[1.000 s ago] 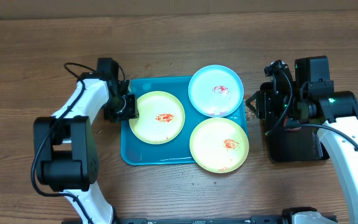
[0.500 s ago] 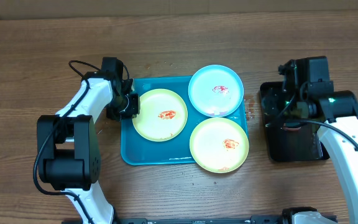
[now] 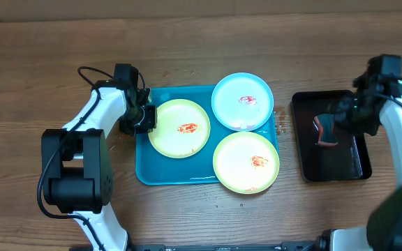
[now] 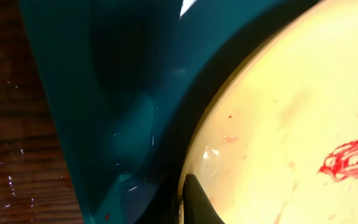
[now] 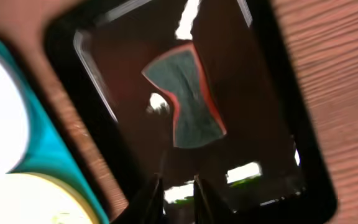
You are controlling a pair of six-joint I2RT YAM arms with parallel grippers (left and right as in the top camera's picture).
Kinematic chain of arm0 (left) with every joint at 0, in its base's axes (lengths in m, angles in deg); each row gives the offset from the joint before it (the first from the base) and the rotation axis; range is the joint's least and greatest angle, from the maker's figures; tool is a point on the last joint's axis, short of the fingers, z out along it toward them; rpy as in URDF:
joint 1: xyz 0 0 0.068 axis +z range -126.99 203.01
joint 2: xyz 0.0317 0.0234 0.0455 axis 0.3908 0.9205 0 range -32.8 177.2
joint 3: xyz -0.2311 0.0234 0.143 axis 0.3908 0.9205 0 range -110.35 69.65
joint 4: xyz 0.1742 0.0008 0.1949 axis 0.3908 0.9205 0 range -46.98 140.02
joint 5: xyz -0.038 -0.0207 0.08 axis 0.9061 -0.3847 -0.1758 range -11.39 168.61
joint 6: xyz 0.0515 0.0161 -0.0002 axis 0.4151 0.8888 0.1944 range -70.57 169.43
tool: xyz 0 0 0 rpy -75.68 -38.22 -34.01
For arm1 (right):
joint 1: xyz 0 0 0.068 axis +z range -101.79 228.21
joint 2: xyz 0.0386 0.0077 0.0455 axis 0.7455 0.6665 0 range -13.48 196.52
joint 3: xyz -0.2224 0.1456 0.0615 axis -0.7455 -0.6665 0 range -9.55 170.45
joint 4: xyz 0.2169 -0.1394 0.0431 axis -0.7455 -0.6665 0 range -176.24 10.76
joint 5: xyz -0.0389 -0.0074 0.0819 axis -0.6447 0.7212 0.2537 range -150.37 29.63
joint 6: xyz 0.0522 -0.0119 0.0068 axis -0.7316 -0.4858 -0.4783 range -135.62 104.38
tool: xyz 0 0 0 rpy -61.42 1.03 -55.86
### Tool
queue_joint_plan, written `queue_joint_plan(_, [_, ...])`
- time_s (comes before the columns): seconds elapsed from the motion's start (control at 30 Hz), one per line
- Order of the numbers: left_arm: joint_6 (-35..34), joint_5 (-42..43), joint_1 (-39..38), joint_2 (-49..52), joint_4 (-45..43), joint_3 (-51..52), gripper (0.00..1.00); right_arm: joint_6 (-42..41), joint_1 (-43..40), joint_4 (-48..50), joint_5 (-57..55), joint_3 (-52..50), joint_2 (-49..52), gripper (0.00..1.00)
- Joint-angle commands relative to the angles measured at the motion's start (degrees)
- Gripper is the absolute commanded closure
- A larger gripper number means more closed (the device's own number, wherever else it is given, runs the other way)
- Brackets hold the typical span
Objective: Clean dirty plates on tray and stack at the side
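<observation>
Three plates sit on the turquoise tray (image 3: 144, 164): a pale yellow-green plate (image 3: 179, 128) at the left, a pale blue plate (image 3: 241, 102) at the top right, and another yellow-green plate (image 3: 246, 162) at the bottom right. Each has red sauce in its centre. My left gripper (image 3: 144, 117) is at the left plate's left rim. In the left wrist view one finger (image 4: 194, 200) lies on each side of the plate's rim (image 4: 291, 124). My right gripper (image 3: 342, 118) hangs above the black tray, empty, its fingers (image 5: 178, 194) a narrow gap apart.
A smaller black tray (image 3: 330, 167) stands right of the turquoise tray. A grey-green sponge with a red edge (image 3: 324, 131) lies in it, and it also shows in the right wrist view (image 5: 191, 106). Small red specks dot the wood between the trays. Bare wooden table surrounds both.
My right arm has swung right, from beside the turquoise tray to over the black tray. My left gripper has shifted slightly right, still at the left plate's rim.
</observation>
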Motion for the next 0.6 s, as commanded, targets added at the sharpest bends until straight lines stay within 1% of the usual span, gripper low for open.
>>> queue_joint_plan(0.0, [2.8, -3.4, -0.4, 1.2, 0.0, -0.3, 0.96, 5.4, 0.9, 0.2, 0.0, 0.8, 5.7, 0.84])
queue_joint_plan(0.13, [2.8, -3.3, -0.4, 1.2, -0.1, -0.3, 0.96, 6.8, 1.2, 3.5, 0.0, 0.7, 10.9, 0.83])
queue_joint_plan(0.3, [3.0, -3.4, -0.4, 1.2, -0.4, -0.3, 0.96, 8.2, 1.2, 7.6, -2.6, 0.3, 14.6, 0.72])
queue_joint_plan(0.37, [3.0, -3.3, -0.4, 1.2, -0.4, -0.3, 0.96, 8.2, 1.2, 8.1, -3.9, 0.3, 15.4, 0.69])
queue_joint_plan(0.57, [3.0, -3.4, -0.4, 1.2, -0.8, -0.3, 0.96, 8.2, 1.2, 9.6, -4.0, -0.6, 17.0, 0.68])
